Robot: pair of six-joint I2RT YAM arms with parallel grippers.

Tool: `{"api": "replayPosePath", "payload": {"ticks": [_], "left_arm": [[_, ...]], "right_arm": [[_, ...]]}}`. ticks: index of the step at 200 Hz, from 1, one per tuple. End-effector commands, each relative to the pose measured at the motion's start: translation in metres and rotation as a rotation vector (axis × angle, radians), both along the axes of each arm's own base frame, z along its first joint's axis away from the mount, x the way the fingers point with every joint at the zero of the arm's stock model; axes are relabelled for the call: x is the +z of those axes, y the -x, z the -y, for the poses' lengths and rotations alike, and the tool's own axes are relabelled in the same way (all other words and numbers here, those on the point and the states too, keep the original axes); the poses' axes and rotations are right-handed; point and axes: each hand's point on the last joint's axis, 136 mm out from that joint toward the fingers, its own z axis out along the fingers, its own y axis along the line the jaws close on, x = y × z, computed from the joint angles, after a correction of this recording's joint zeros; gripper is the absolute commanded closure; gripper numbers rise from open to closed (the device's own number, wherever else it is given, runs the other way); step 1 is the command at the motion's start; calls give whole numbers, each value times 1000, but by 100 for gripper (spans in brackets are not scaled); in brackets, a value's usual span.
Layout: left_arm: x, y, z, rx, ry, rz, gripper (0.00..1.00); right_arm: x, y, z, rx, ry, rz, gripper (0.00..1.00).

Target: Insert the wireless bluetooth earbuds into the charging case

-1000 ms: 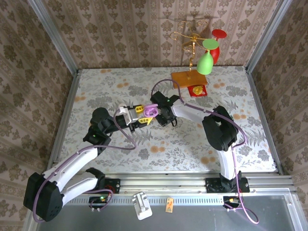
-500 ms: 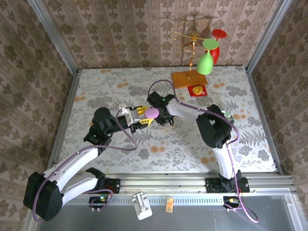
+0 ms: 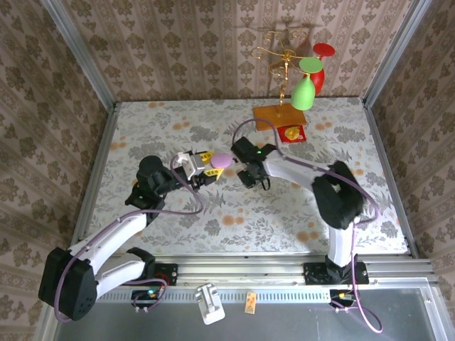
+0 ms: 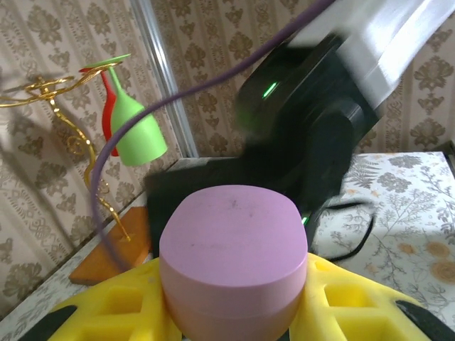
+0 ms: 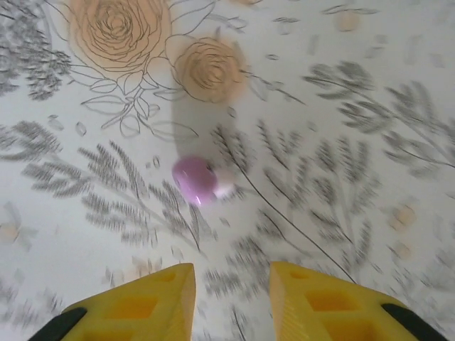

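The left gripper pinches a lilac oval charging case between its yellow fingers; the case looks closed, though the close view is tight. Just right of it, the right gripper points down at the flowered table cover, its jaws spread with nothing between them. One blurred pink-lilac earbud with a whitish tip lies on the cover just beyond those fingertips. At the far right, a gold wire stand carries a green wine glass
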Motion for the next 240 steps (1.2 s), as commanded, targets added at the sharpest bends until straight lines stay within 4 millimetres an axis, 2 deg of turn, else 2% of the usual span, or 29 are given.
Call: {"api": "replayPosePath", "payload": {"ticks": [1,9,26,33,39,63,85,112,159,206,240], "left_arm": [[4,-3,-1,0,43,-21,77],[2,-4,-1,-1,42,-29,77],[0,-6,-2,-2,52,-45,77],[2,-6,-2,-6,60,-48,77],[1,-6,-2,-9,62,-57,77],[3,-4,-1,-32,73,-61,77],[2,0,0,-56,72,-68,77],[2,5,2,-93,71,-71,77],[5,11,4,-125,78,-76,77],[-3,10,5,-131,65,-93,76],[-5,10,6,-137,64,-92,77]], "right_arm": [[70,-12,-9,-2,-251,185,57],[83,-8,-9,22,-299,218,53],[126,9,-20,159,-445,316,42],[138,18,-27,223,-499,336,32],[158,29,-31,275,-555,366,26],[199,63,-51,480,-746,408,18],[225,70,-61,529,-848,437,14],[236,60,-68,522,-868,463,14],[231,36,-69,456,-821,490,15],[245,36,-68,445,-876,512,16],[246,30,-62,412,-897,514,16]]}}
